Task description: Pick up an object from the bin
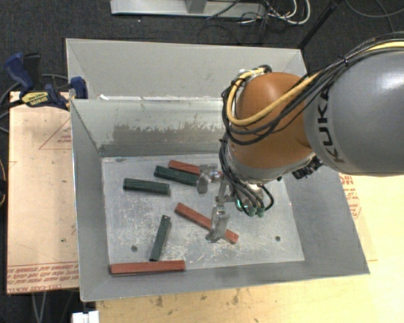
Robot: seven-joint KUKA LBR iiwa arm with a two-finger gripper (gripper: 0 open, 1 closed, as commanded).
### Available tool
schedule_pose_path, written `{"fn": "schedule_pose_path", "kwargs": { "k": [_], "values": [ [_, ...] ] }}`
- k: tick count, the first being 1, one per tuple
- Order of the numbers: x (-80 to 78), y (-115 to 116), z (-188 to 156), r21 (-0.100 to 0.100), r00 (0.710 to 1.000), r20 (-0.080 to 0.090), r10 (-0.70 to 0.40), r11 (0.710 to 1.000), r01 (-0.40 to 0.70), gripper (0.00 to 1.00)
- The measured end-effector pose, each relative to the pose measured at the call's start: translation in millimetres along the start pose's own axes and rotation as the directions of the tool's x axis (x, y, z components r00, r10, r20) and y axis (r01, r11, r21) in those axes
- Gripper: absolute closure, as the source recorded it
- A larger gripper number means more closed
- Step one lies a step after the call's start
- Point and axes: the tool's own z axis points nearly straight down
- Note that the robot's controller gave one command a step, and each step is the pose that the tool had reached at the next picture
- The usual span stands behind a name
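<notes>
Reddish-brown flat bar (192,214) lies mid-bin, the pincer (219,235) down at its right end, clenched or released I cannot tell; a dark green bar (160,238) lies left; a long reddish bar (147,267) hugs the grey metal bin's (87,180) front edge.

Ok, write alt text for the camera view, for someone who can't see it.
The robot arm's gripper is down at a slanted red-brown bar near the middle of a grey metal bin. To its left on the bin floor lie three dark green bars and two more red-brown ones, one along the front wall.
</notes>
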Motion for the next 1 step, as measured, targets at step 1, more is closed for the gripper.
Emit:
{"fn": "schedule_pose_path", "kwargs": {
  "k": [1],
  "values": [
    [-25.2, -41.0, 119.7, 0.001, 0.997, 0.002, 0.077, 0.997, -0.077, 0.0]
  ]
}}
